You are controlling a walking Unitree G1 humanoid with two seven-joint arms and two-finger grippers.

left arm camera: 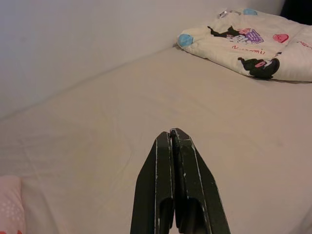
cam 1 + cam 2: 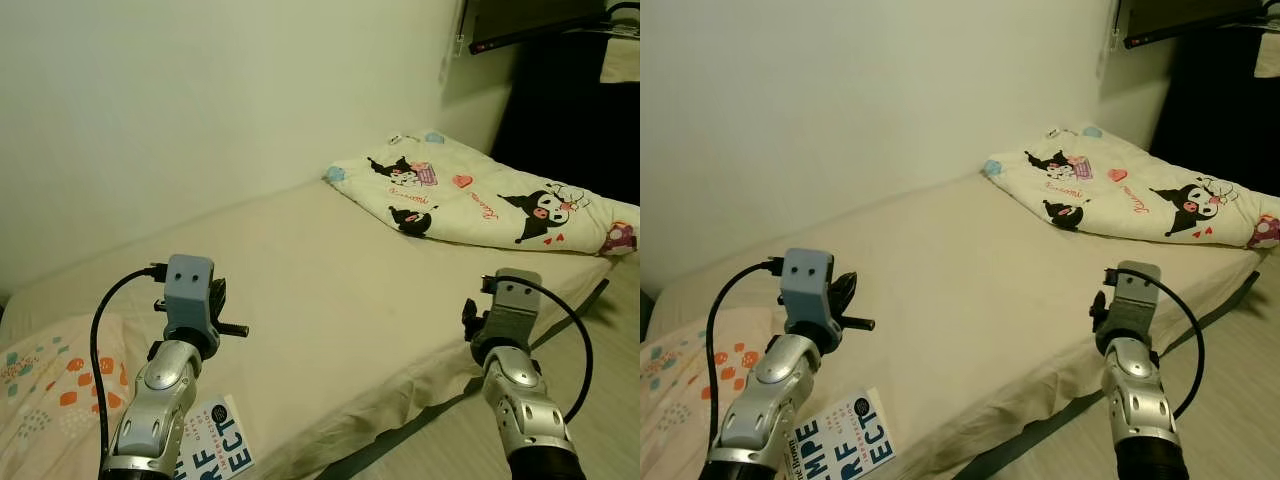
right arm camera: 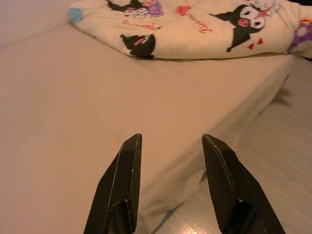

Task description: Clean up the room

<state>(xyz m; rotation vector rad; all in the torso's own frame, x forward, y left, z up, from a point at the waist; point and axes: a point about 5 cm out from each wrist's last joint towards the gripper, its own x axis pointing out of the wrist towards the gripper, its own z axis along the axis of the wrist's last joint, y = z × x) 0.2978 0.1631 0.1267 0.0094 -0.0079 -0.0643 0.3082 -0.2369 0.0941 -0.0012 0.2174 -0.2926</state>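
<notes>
bed [image 2: 330, 290] beige, against wall; cartoon quilt [image 2: 480, 195] at far end; left pincer [image 1: 173, 141] closed, right pincer [image 3: 170, 146] open.

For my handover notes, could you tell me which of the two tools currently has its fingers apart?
The right tool: its two black fingers stand apart above the bed's edge, while the left tool has its fingers pressed together.

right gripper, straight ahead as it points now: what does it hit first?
Probably the bare mattress near its edge. The right gripper, fingers open, aims only slightly down across it; the cartoon-print blanket lies farther on. Depth is uncertain.
</notes>
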